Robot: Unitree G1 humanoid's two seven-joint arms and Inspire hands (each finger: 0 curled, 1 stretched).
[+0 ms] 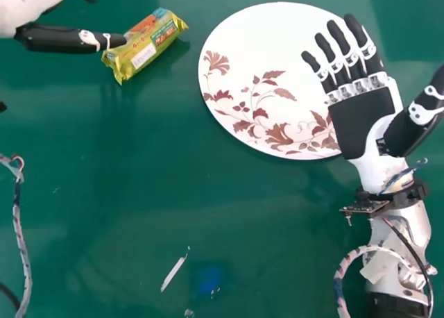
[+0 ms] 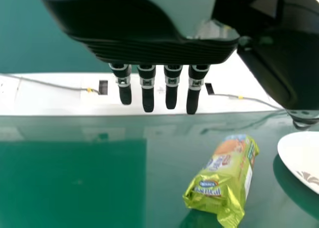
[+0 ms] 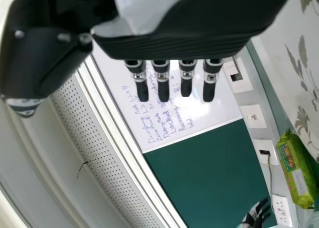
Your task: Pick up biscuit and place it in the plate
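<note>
In the head view my left hand (image 1: 62, 39) comes in at the upper left, its thumb overlapping the end of the yellow-green biscuit packet (image 1: 144, 44). My right hand (image 1: 361, 110) lies palm up with straight fingers over the right part of the white flowered plate (image 1: 260, 75). The left wrist view has my left hand (image 2: 158, 83) with straight fingers, the packet (image 2: 222, 178) lying apart from them on the table and the plate (image 2: 304, 156) beyond it. In the right wrist view, my right hand (image 3: 172, 78) has straight fingers; the packet (image 3: 296, 171) is at the side.
The green table (image 1: 173, 214) carries the packet and plate. Loose cables (image 1: 22, 241) hang at the left of the head view, and more cable runs along my right forearm. A white strip with sockets (image 2: 60, 96) borders the table in the left wrist view.
</note>
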